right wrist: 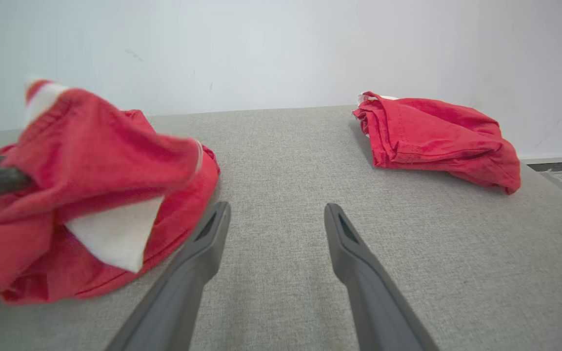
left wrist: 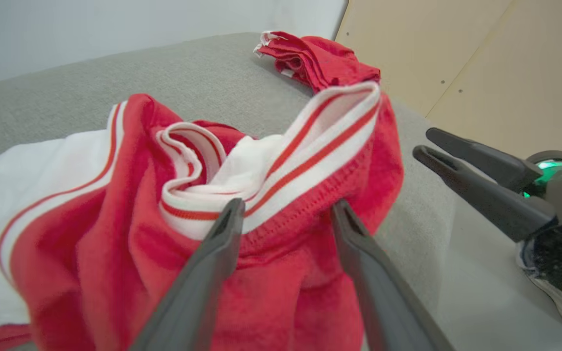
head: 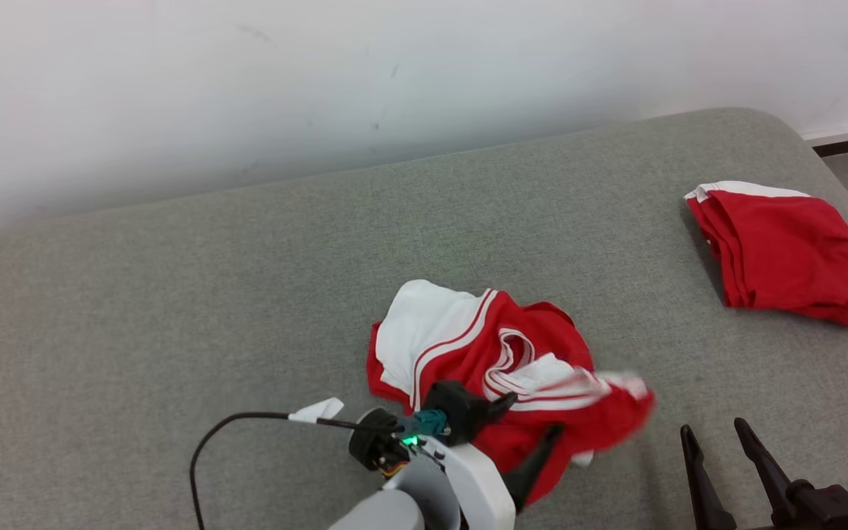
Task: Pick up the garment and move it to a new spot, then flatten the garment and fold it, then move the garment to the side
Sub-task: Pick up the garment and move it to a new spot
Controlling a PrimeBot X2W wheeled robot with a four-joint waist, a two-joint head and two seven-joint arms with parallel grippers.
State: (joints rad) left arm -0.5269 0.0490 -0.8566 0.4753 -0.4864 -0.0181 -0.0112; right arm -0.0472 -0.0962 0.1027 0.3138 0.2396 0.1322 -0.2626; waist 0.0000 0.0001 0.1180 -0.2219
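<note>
where the left wrist camera looks along its own fingers, the left hand (left wrist: pixel 288 204) stands with its two dark fingers parted, and the striped hem of the red and white garment (left wrist: pixel 115 219) runs across the gap at their tips, loose rather than pinched. from the head, this hand sits at the garment's near edge, both fingers lying over the cloth. a black cable (head: pixel 210 442) loops off the wrist to the left. the right hand (head: pixel 712 428) is at the lower right, well apart from the garment, its fingers spread wide over bare grey padded surface (head: pixel 174 309) and holding nothing. in the right wrist view a fold of the garment is draped over a dark finger at the left edge; that fold is blurred. the garment itself lies crumpled in a heap near the front middle of the surface, its white panel with red stripes turned up on the left and red cloth bunched on the right. farther back, near the right corner, lies a folded red garment (head: pixel 785 258) with a white edge, well clear of both hands. behind the surface rises a pale wall (head: pixel 321 73).
</note>
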